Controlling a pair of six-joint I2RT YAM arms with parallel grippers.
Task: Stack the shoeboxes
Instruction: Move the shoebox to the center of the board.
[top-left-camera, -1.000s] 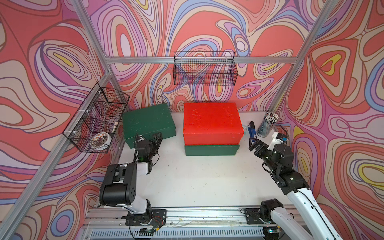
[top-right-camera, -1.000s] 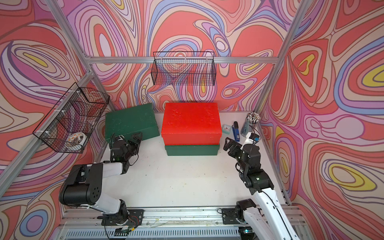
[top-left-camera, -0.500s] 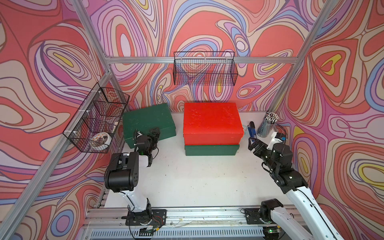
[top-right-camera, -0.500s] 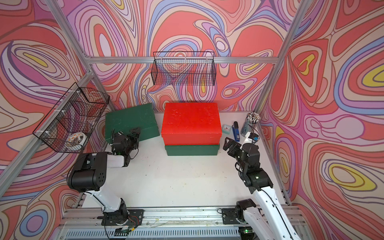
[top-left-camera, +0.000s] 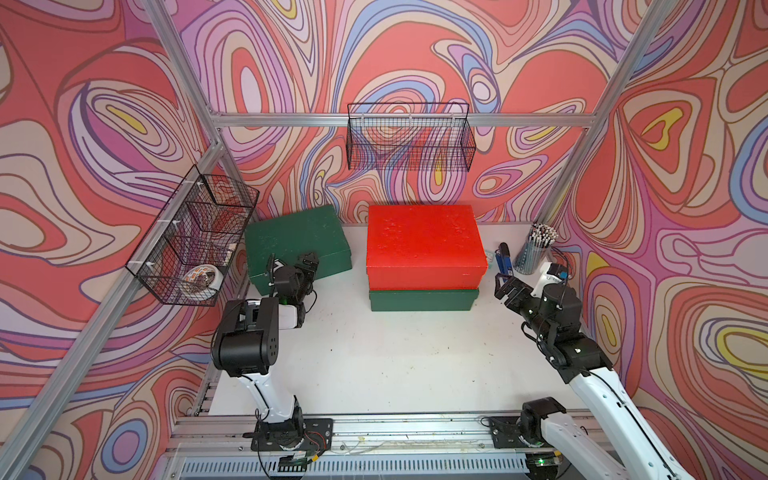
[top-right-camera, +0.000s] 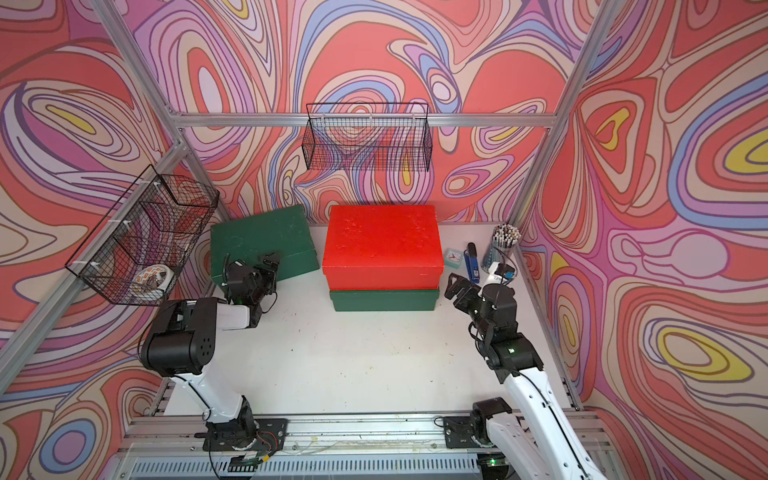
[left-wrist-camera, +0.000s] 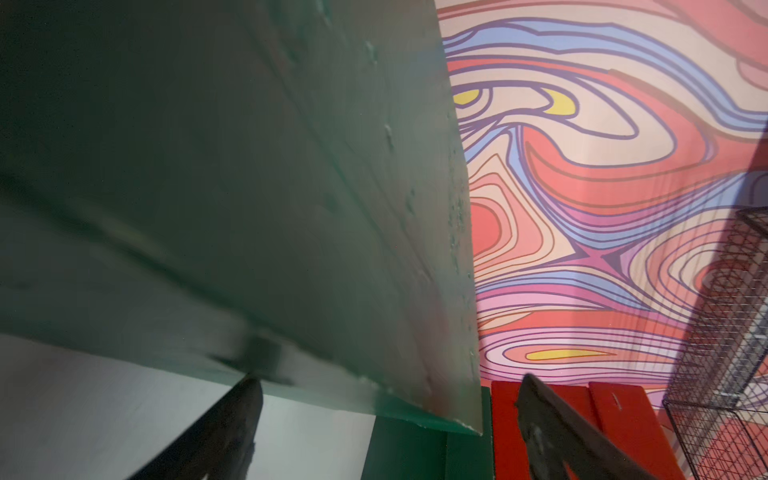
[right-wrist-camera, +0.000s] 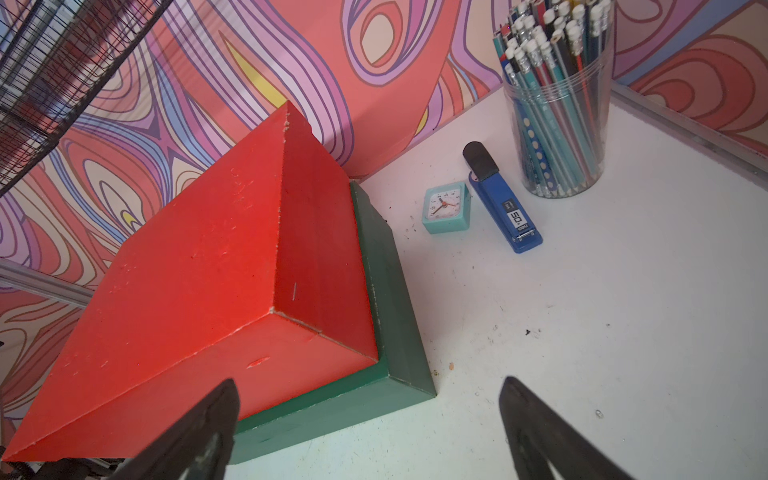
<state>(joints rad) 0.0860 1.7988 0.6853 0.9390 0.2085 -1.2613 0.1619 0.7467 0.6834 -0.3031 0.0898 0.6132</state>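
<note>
Resting squarely on a dark green lidded cardboard shoebox (top-left-camera: 422, 300), the bright red lidded cardboard shoebox (top-left-camera: 424, 245) stands at the back middle of the white table (top-left-camera: 374, 353) in both top views. A second dark green shoebox (top-right-camera: 257, 232) lies apart near the left wall, the left gripper (top-right-camera: 249, 266) at its front edge. Left wrist view: jaws spread astride that box's corner; contact cannot be told. Right wrist view: the right gripper (right-wrist-camera: 370, 381) hangs beside the stacked pair, jaws spread wide, nothing between.
</note>
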